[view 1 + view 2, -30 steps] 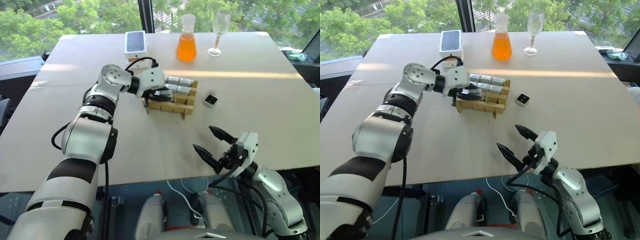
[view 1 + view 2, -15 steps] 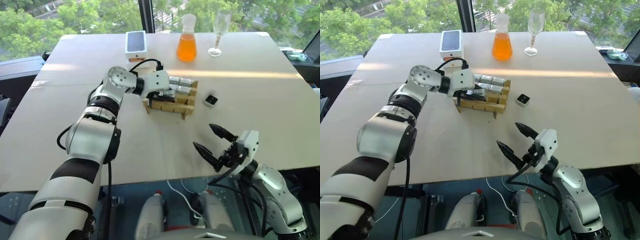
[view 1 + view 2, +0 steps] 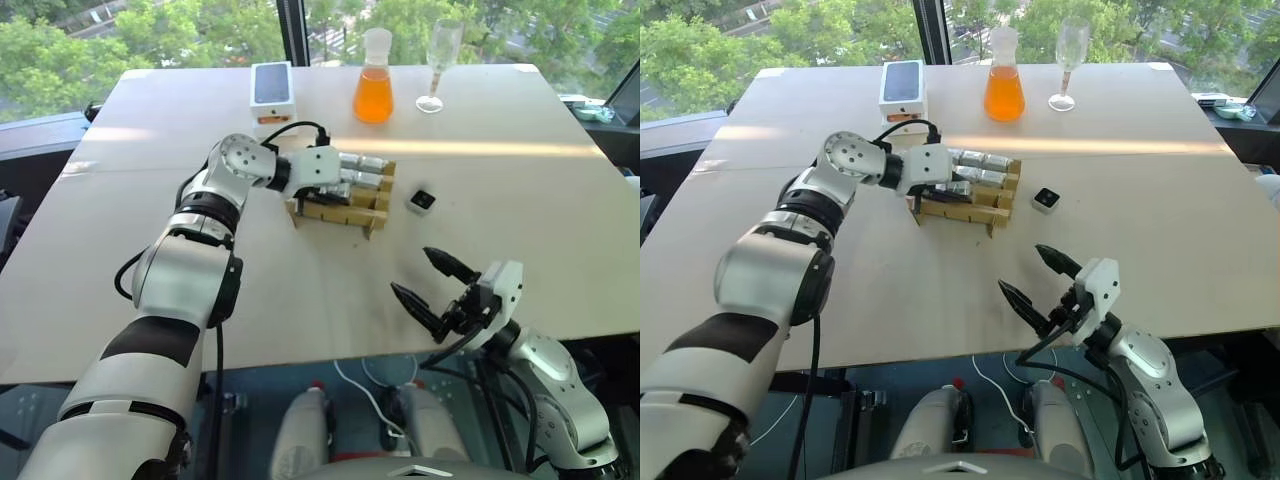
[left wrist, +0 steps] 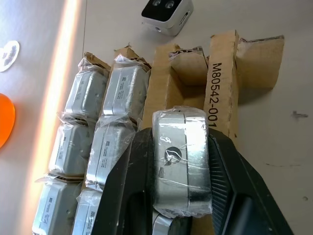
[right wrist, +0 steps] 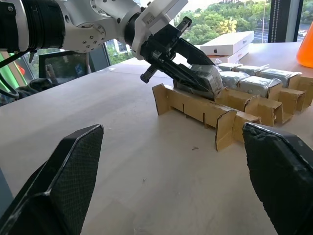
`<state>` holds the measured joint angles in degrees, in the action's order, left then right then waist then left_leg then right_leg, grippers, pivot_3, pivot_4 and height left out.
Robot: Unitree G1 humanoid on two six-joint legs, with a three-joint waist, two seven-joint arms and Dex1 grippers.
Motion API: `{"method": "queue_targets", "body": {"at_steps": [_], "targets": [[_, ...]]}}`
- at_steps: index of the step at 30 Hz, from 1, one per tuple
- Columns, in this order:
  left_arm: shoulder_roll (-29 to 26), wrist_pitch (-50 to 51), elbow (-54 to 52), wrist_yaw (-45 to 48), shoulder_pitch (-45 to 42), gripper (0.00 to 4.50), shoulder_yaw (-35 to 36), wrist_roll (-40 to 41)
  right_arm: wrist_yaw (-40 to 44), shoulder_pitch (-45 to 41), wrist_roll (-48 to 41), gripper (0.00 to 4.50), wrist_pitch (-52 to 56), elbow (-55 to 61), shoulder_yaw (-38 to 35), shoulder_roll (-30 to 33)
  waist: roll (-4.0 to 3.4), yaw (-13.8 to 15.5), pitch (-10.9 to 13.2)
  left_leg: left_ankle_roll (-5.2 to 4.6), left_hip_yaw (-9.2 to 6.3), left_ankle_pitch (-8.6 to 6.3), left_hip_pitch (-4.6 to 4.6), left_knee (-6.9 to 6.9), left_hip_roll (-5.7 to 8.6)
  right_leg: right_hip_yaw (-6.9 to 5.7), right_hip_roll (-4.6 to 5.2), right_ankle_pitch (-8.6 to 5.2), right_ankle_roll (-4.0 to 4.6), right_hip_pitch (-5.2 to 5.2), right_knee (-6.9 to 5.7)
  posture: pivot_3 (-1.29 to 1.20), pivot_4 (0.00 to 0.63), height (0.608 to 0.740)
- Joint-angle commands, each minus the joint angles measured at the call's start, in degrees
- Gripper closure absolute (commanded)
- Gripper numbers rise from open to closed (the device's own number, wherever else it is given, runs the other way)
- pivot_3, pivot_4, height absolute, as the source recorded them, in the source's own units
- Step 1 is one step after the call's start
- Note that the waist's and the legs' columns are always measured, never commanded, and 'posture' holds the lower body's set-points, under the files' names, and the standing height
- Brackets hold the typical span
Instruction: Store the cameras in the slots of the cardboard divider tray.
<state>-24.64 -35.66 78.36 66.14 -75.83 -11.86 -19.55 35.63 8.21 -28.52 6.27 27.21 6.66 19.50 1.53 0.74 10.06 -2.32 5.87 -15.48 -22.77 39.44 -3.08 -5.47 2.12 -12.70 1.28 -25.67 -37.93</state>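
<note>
Holding one wrapped camera [image 4: 181, 159] tight in my left gripper [image 4: 178, 166], I hover it just over the tray [image 3: 345, 212]. Six wrapped cameras fill the two far rows. Most of the near slots look empty from here, so this one goes there, I think. One more camera [image 3: 421, 200] sits on the table [image 3: 500, 180] beside the tray, waiting its turn. My right gripper [image 3: 432, 287] is spread wide, holding nothing, near the table's front edge.
</note>
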Motion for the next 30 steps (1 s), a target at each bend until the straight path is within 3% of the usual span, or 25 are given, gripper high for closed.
{"method": "queue_targets", "body": {"at_steps": [1,7,15,17,18,19,23,30], "targets": [[-0.23,-3.51,-0.19,-2.85,-1.47,3.69,-0.94,-2.03,0.32,0.00,-0.25,0.00,-0.53,2.67,-0.62,0.12,0.00,0.01,0.00,0.00,0.00,0.00,0.00,0.00,0.00,0.00,0.00,0.00,0.00,0.00,0.00,0.00,0.150,0.740],[-0.21,-6.72,0.08,-4.71,-1.17,3.69,-3.21,-5.62,0.07,-0.68,0.00,0.00,-0.53,2.40,-0.94,0.06,0.02,0.01,-0.02,0.00,0.02,0.00,0.01,0.01,0.00,0.01,0.00,0.01,0.01,0.01,-0.01,0.00,0.150,0.740],[-0.08,-2.82,0.49,-5.21,-1.01,3.69,-3.09,-6.73,-0.06,-0.60,0.72,0.00,-0.97,2.21,-1.11,0.03,0.04,0.00,-0.03,0.00,0.03,0.00,0.03,0.01,0.00,0.02,0.00,0.02,0.02,0.01,-0.02,0.00,0.150,0.740],[-0.08,-2.63,0.41,-6.69,-1.03,2.64,-3.50,-7.30,-0.12,-0.69,0.93,0.00,-1.09,2.09,-1.14,-0.05,0.06,-0.01,-0.05,0.00,0.03,0.00,0.04,0.01,0.00,0.02,0.00,0.02,0.03,0.01,-0.03,0.00,0.150,0.740],[-0.01,-2.85,0.35,-7.11,-1.04,2.36,-3.41,-7.22,-0.12,-0.68,0.97,0.00,-1.12,2.09,-1.14,-0.08,0.11,-0.02,-0.10,0.00,0.03,0.00,0.05,0.01,0.00,0.02,0.00,0.02,0.03,0.02,-0.04,0.00,0.150,0.740],[0.10,-2.84,0.32,-7.43,-1.09,1.76,-3.22,-7.01,-0.10,-0.74,0.98,0.00,-1.08,2.02,-1.15,-0.09,0.13,-0.02,-0.11,0.00,0.02,0.00,0.08,0.02,0.00,0.03,0.00,0.01,0.01,0.02,-0.06,0.00,0.150,0.740],[0.39,-3.26,0.24,-7.60,-1.49,0.05,-1.91,-5.64,0.12,-0.70,0.84,0.00,-0.98,1.85,-1.05,-0.18,0.18,-0.01,-0.16,0.00,0.02,0.00,0.09,0.02,0.00,0.02,0.00,0.01,0.01,0.04,-0.07,0.00,0.150,0.740],[-3.38,-5.91,-0.30,-9.99,-4.06,0.05,-0.12,-4.69,0.76,-1.34,0.82,0.00,-0.62,1.22,-0.92,0.08,0.19,-0.23,-0.16,0.01,0.05,0.00,0.07,0.03,-0.01,0.04,0.00,0.05,0.08,0.02,-0.07,0.00,0.150,0.740]]}}
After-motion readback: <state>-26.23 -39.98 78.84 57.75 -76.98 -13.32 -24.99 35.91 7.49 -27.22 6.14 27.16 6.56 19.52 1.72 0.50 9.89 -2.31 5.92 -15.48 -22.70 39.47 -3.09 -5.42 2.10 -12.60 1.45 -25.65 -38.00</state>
